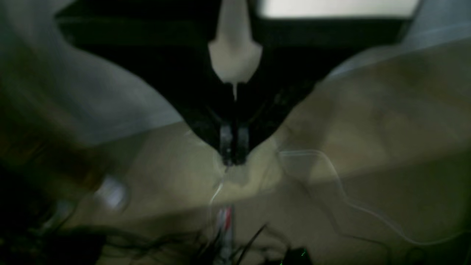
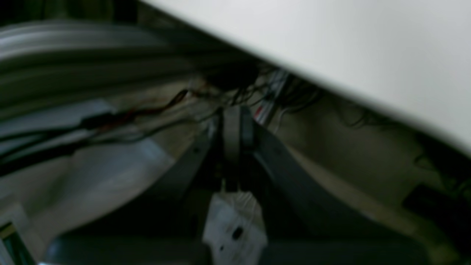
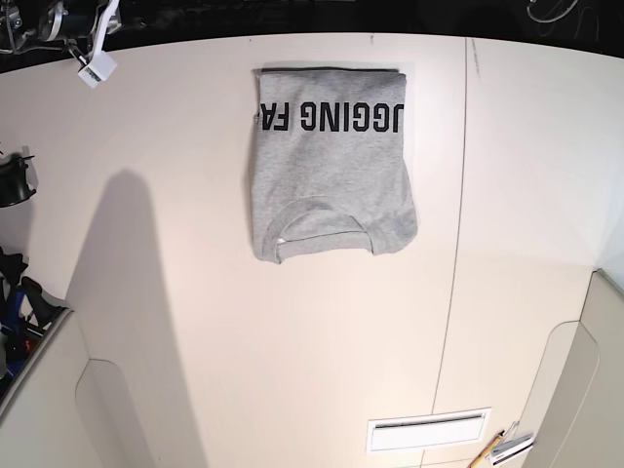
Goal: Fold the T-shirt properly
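Note:
The heather-grey T-shirt lies folded into a compact rectangle at the back middle of the white table. Black block lettering runs across its far part and the ribbed neck faces the near edge. Neither gripper shows in the base view. In the left wrist view my left gripper has its dark fingers together with nothing between them. In the right wrist view my right gripper is also shut and empty. Both wrist views are blurred and show no shirt.
A seam runs down the table to the right of the shirt. Pale panels stand at the near left and near right. Cables and the table edge show in the right wrist view.

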Controlling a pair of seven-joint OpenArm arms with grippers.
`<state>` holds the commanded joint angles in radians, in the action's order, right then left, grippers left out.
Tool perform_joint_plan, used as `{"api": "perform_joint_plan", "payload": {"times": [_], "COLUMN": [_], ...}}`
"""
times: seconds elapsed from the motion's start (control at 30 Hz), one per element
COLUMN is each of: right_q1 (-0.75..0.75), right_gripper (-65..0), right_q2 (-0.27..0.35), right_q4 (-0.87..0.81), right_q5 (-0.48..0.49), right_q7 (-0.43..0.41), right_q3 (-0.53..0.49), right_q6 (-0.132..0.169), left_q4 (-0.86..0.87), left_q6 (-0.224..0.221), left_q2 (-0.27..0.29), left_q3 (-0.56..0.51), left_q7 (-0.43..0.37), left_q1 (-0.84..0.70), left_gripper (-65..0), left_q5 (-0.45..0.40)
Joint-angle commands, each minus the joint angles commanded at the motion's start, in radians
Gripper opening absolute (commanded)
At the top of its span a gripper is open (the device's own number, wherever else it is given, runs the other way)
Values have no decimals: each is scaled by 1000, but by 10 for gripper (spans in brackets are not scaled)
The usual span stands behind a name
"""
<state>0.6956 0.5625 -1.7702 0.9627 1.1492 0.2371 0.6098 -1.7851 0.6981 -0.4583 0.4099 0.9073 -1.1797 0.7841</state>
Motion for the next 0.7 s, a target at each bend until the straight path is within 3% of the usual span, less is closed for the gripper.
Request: {"api": "perform_joint_plan", "payload": {"times": [0.1, 0.2, 0.3, 0.43, 0.57, 0.6, 0.7], "right_q1": [67, 115, 119, 82, -50, -87, -193], "right_gripper": [-650, -650, -650, -650, -650, -650, -650], "right_q2": [0, 0, 0, 0, -1, -1, -1], "right_q4": [3, 16, 79, 237, 439, 490, 628], "right_q5": [-63, -135, -244, -462, -550, -556, -556], "right_q7": [0, -29, -156, -398, -454, -454, -454], "right_q3": [-49, -122, -222, -355, -491, -520, -582], "right_q6": [0, 0, -4, -4, -4, -5, -8], "left_q4": [195, 402, 606, 840, 986, 1008, 1046], "left_q6": [0, 0, 0, 0, 0, -12, -146], "left_q2": [-13, -13, -13, -4, 29, 43, 85], "left_q3": [-27, -108, -243, -443, -599, -626, -677], "left_q7": [-122, -158, -204, -367, -480, -497, -500], "left_q1": [45, 140, 253, 397, 546, 577, 650], "left_gripper": [-650, -650, -650, -650, -650, -650, -650], "left_q5": [2, 39, 41, -35, -124, -124, -124]}}
